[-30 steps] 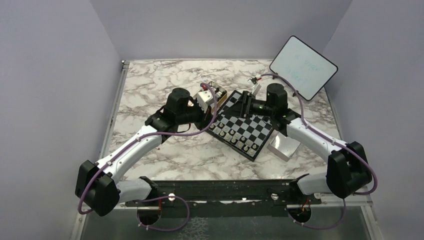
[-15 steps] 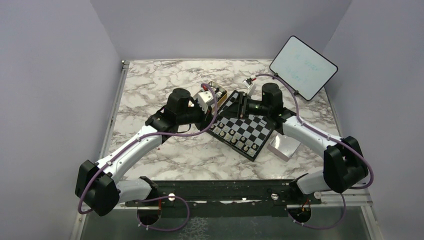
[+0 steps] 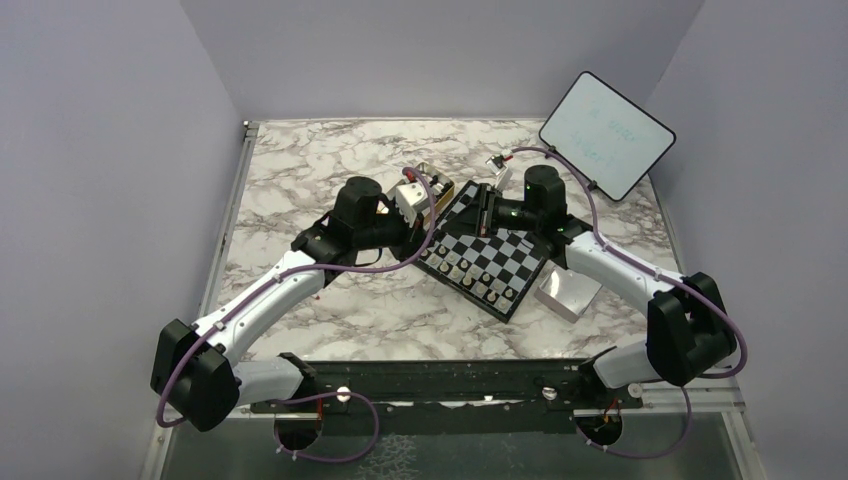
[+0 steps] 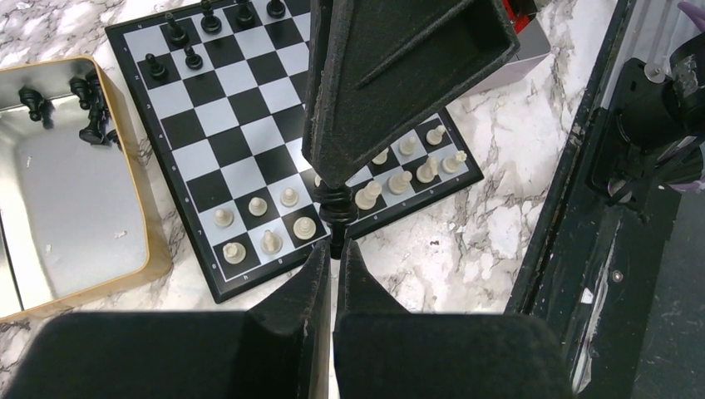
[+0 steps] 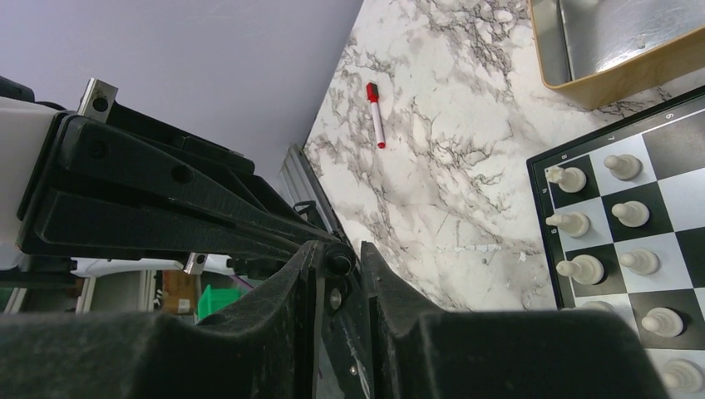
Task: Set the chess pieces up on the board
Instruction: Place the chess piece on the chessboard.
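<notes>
Mid-air handover: left gripper (image 4: 334, 249) pinches a black chess piece (image 4: 337, 208) above the board (image 4: 233, 145) edge, nr gold tin (image 4: 156, 249). Right gripper (image 5: 339, 259), edged in over the last sec., narrows round its head; firm grip unclear. Placement comes next.

Nothing legible: whiteboard (image 3: 607, 135) scrawl, board (image 3: 505, 262) edge marks too faint.

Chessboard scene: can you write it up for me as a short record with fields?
Board: checkered, on marble table
Pale pieces: two rows along one edge
Black pieces: few on opposite edge, some in gold tin
Left end effector: shut on a black piece
Right end effector: fingers nearly together, grip unclear
</notes>
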### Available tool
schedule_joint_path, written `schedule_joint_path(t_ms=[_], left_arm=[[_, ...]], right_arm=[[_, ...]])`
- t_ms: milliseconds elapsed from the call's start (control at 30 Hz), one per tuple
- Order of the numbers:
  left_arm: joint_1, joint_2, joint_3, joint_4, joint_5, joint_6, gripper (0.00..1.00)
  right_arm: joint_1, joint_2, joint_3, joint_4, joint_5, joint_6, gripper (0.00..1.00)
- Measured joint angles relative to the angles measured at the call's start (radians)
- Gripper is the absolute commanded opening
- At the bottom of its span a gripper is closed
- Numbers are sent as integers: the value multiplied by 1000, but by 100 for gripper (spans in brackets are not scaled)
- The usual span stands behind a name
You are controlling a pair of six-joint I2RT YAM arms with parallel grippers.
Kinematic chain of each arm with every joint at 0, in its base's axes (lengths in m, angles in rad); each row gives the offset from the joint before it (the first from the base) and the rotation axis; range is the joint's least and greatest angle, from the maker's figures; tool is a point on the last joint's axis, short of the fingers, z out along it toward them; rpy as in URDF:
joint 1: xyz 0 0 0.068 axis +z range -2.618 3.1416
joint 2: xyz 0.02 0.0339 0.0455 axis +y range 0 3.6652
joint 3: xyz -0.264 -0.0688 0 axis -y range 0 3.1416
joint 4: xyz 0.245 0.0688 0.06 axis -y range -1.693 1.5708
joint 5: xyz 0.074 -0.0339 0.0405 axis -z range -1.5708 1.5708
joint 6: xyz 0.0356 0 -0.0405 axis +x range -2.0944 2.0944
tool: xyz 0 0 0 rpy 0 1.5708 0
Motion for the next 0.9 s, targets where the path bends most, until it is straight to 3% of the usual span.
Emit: schedule_joint_path(t_ms=[133, 367, 733, 900], left_arm=[[0, 3, 0, -2, -2, 0, 0], [0, 9, 0, -13, -18, 3, 0], [0, 17, 0, -65, -103, -2, 0], [0, 2, 0, -76, -125, -2, 0]], right_arm=[[0, -3, 0, -6, 0, -18, 11], [0, -40, 17, -106, 74, -112, 10], [1, -101, 71, -345, 560, -378, 10], [-2, -66, 63, -349, 777, -459, 10]])
